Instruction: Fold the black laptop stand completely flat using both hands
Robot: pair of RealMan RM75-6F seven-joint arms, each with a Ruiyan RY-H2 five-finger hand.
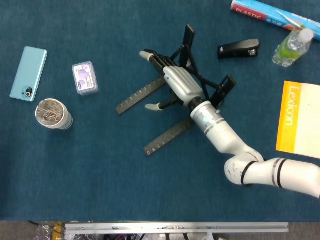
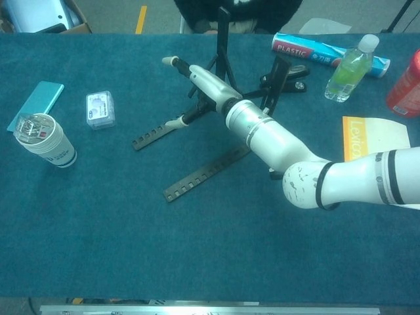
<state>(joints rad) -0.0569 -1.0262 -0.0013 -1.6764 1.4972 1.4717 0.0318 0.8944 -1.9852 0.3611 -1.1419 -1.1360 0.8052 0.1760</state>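
Head view shows the right robot hand (image 1: 181, 86), fingers spread and gripping nothing, over the unfolded black laptop stand (image 1: 150, 93); stapler (image 1: 239, 48) beyond it.

A deep teal-blue tabletop (image 1: 100, 190) is lying under everything. The right hand (image 1: 181, 86) is showing silver-grey, its fingers (image 1: 155, 58) black with pale cream tips, on a glossy white arm. Around the fingers the laptop stand (image 1: 165, 140) is showing matte black. Left of the fingers a phone (image 1: 28, 73) is showing light turquoise. Right of them a stapler (image 1: 239, 48) is showing black and a booklet (image 1: 300, 120) is showing yellow and white.
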